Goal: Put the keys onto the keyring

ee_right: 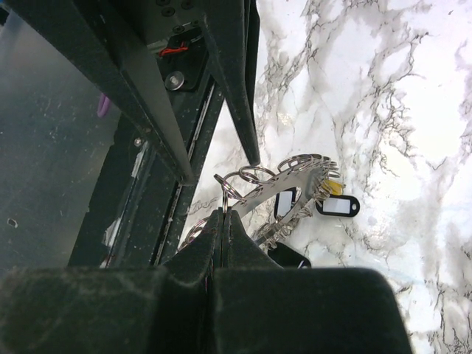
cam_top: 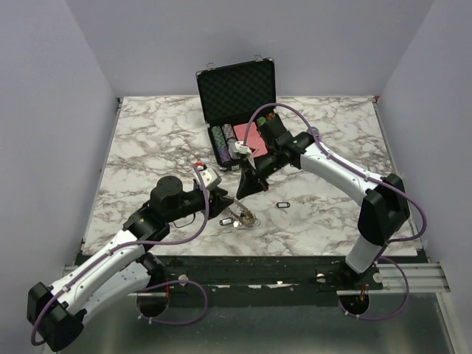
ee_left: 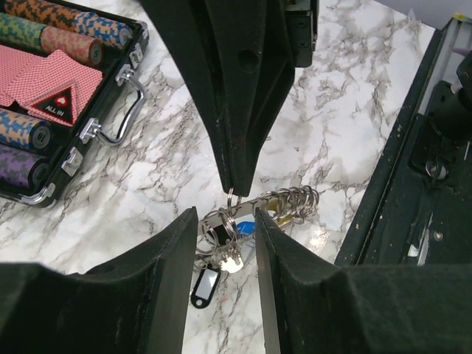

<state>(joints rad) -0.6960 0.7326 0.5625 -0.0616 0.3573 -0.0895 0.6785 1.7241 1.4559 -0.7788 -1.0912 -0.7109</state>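
The keyring (cam_top: 241,217), a silver ring fringed with small split rings, hangs from my right gripper, well above the table near its front edge. It also shows in the left wrist view (ee_left: 284,200) and the right wrist view (ee_right: 299,179). My right gripper (ee_right: 223,214) is shut on one small split ring at its edge; in the top view it (cam_top: 245,189) reaches down from the right. My left gripper (ee_left: 226,219) is open and straddles the ring's near part. Black-headed keys (ee_left: 205,286) (ee_right: 338,206), a blue one (ee_left: 248,226) and a yellow one (ee_right: 333,189) sit at the ring.
A loose black key (cam_top: 282,205) lies right of the ring. The open black chip case (cam_top: 236,96) with chip rows and red cards stands behind; its latched edge (ee_left: 103,125) is left of my fingers. The table's dark front rail (ee_left: 413,162) is close.
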